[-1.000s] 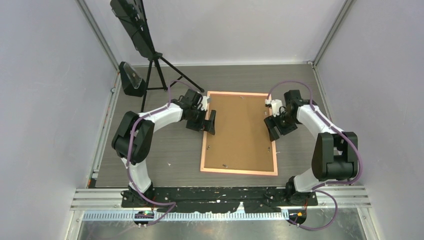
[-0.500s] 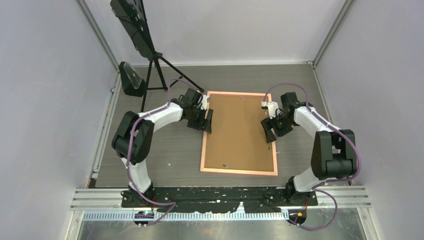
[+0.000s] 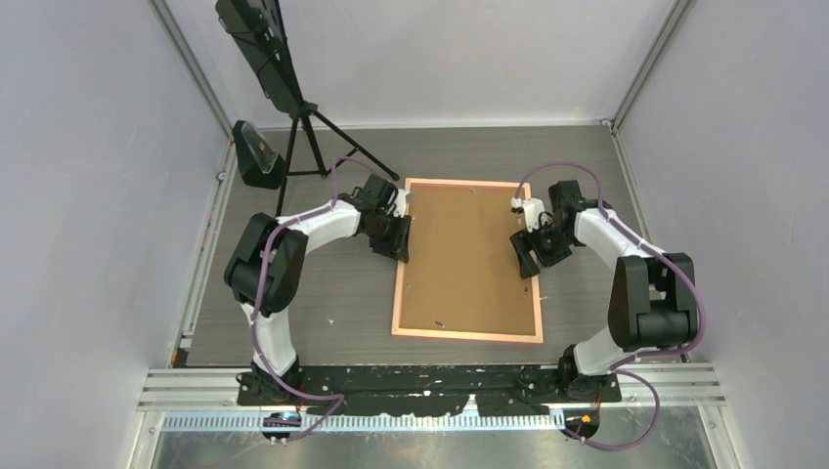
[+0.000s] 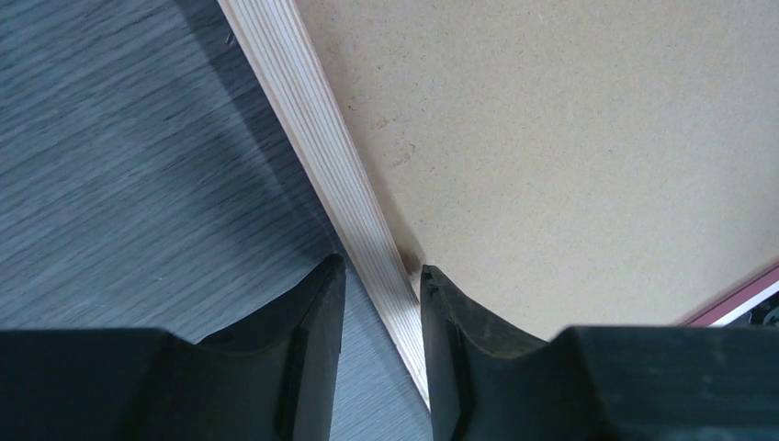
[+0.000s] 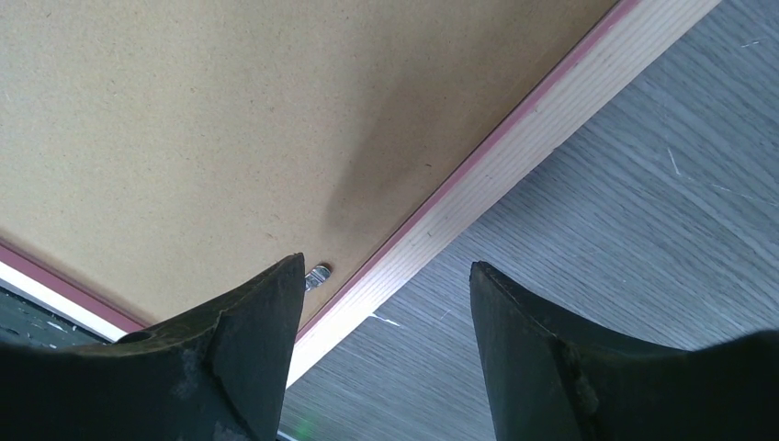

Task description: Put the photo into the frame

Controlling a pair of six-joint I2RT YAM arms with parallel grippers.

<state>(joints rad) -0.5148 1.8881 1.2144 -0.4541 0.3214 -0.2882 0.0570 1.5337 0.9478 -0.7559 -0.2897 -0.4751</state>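
Salmon-pink frame (image 3: 468, 336) lies back-up mid-picture on the table (image 3: 342, 293), brown backing board (image 3: 469, 264) inside. Left hand (image 4: 377, 266) sits narrow astride its left rail, unclamped; right hand (image 5: 386, 266) wide astride the right. Likely light, stiff, thin: grip mid-rail.

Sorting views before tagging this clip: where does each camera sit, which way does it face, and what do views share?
Top external: above and behind the bases, facing down at the table, frame and board; left arm and right arm show.
Left wrist: on the left arm, facing down at the frame's left rail; left fingers straddle it.
Right wrist: on the right arm, facing down at the right rail; right fingers straddle it.
Shared: all three see frame and board.
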